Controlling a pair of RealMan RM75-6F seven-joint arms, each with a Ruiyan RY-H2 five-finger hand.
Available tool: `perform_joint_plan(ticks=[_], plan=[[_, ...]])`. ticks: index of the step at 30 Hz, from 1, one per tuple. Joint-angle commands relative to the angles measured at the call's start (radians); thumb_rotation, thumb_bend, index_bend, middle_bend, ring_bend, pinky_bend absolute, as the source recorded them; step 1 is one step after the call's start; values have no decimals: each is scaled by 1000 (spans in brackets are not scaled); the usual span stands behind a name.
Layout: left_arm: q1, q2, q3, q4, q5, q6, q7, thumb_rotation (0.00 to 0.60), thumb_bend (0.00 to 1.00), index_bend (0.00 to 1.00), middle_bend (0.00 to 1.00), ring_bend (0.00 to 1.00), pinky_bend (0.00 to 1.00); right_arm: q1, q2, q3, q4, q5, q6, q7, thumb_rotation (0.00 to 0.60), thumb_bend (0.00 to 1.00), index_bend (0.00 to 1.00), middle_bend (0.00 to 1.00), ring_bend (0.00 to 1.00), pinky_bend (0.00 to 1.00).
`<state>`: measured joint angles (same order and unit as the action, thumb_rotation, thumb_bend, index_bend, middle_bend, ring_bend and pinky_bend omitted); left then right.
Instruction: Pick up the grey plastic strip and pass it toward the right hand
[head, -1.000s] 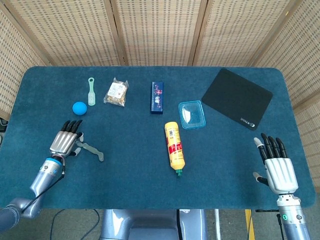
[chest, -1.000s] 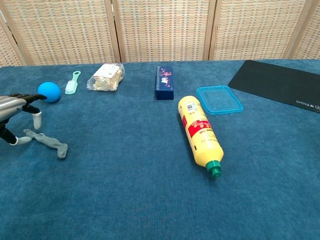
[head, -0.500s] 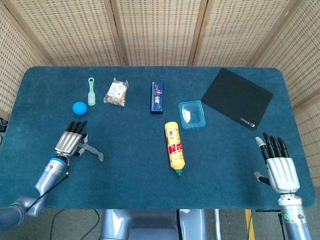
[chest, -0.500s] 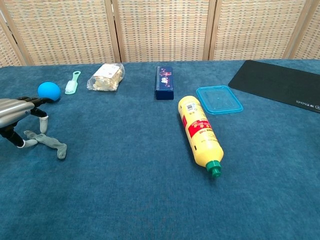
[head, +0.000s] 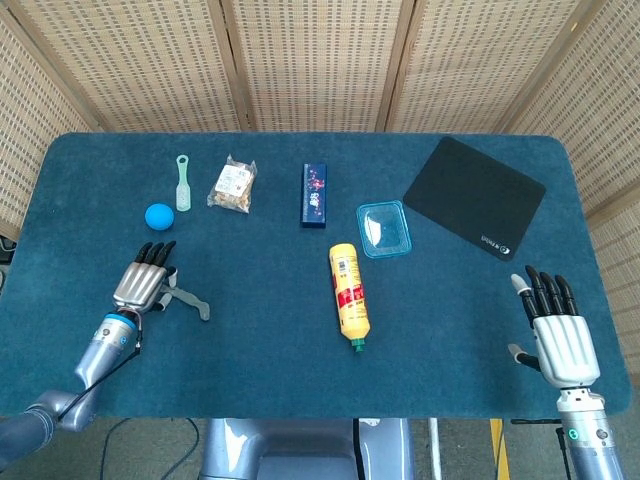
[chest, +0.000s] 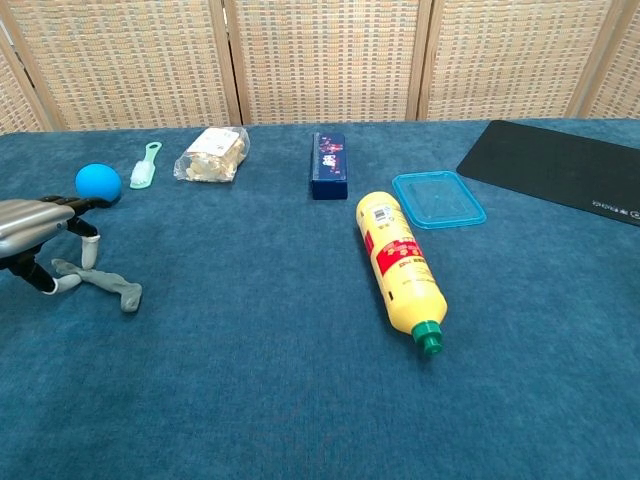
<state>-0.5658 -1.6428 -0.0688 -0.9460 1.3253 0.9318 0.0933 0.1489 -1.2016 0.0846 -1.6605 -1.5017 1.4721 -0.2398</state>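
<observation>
The grey plastic strip (head: 190, 303) lies flat on the blue table near its left front, bent and pointing right. My left hand (head: 143, 285) hovers palm down over the strip's left end. In the chest view the strip (chest: 105, 283) has the left hand (chest: 30, 225) arched above it. One fingertip is planted behind its left end, and the thumb touches that end from the front. The fingers stay apart, and the strip rests on the cloth. My right hand (head: 560, 340) waits flat and open at the table's front right corner, far from the strip.
A blue ball (head: 158, 215) and a pale green brush (head: 183, 182) lie just behind the left hand. Further right are a snack bag (head: 233, 185), a dark blue box (head: 314, 194), a yellow bottle (head: 349, 294), a clear blue lid (head: 384, 229) and a black mat (head: 474, 195).
The left hand has slid slightly right and toward the front, lowering around the strip's left end. The strip has shifted a little to the right. The right hand has barely moved.
</observation>
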Motion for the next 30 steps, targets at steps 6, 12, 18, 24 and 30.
perform_joint_plan(ticks=[6,12,18,24,30], plan=[[1,-5,-3,-4,-10,-5,24,600,423,595,0,0,0,-2,3,0,-3,-5,5,3,600,0,0,0,0,0],[-4,-9,2,3,-2,-3,63,600,500,603,0,0,0,-5,7,-2,-8,-11,9,6,600,0,0,0,0,0],[-4,-14,2,12,7,8,56,600,640,663,0,0,0,-6,9,-2,-10,-13,10,11,600,0,0,0,0,0],[5,5,-16,-19,22,58,-13,600,653,725,0,0,0,-6,9,-3,-10,-18,9,12,600,0,0,0,0,0],[9,57,-56,-119,6,49,-202,600,653,742,0,0,0,-2,0,-6,-3,-34,10,26,600,0,32,0,0,0]])
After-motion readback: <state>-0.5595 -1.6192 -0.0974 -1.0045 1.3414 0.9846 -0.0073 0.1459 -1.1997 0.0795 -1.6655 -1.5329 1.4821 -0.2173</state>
